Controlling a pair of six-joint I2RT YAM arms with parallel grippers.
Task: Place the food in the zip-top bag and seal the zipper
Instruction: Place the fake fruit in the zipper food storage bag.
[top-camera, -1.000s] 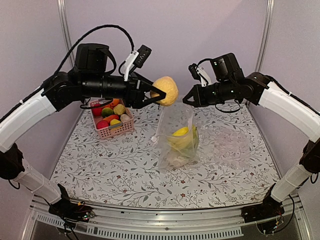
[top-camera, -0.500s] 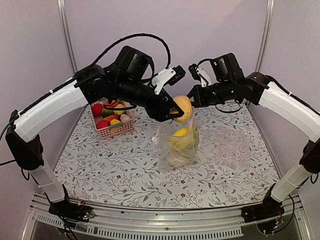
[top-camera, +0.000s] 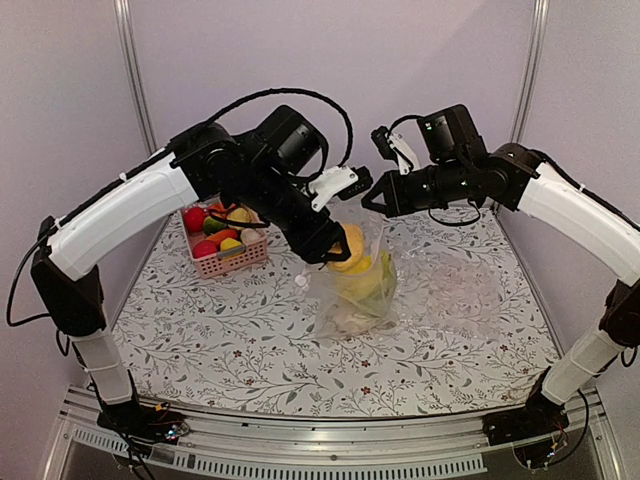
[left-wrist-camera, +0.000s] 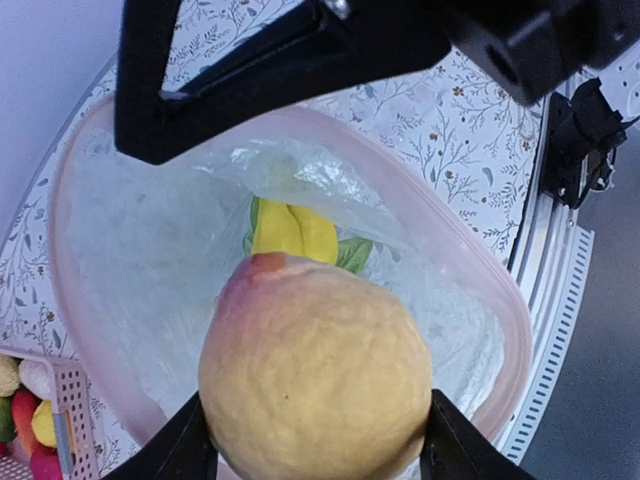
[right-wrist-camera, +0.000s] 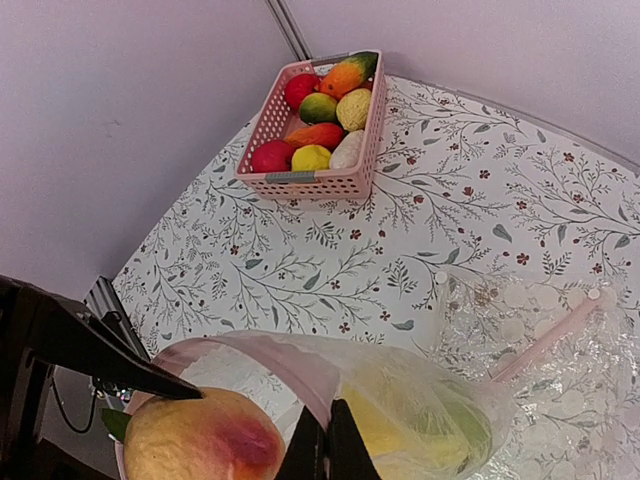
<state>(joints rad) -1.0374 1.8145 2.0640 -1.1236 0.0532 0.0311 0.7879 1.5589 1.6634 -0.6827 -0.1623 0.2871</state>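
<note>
My left gripper (top-camera: 337, 243) is shut on a yellow-orange toy fruit with a reddish blush (left-wrist-camera: 315, 375) and holds it in the open mouth of the clear zip-top bag (top-camera: 357, 290). The bag hangs upright over the table, with yellow and green food (left-wrist-camera: 292, 230) at its bottom. My right gripper (top-camera: 368, 200) is shut on the bag's pale pinkish zipper rim (right-wrist-camera: 310, 385) and holds the mouth open. In the right wrist view the held fruit (right-wrist-camera: 200, 440) sits just inside the rim. More toy food lies in the pink basket (top-camera: 222, 240).
The pink slatted basket (right-wrist-camera: 312, 182) stands at the back left of the floral tablecloth. A larger crinkled clear bag (right-wrist-camera: 560, 350) with its own strip lies flat to the right of the held bag. The table's metal front rail (top-camera: 330, 440) runs along the near edge.
My left gripper has carried the yellow-orange fruit from above the basket side rightward and down into the bag's mouth. My right gripper has kept hold of the rim.
</note>
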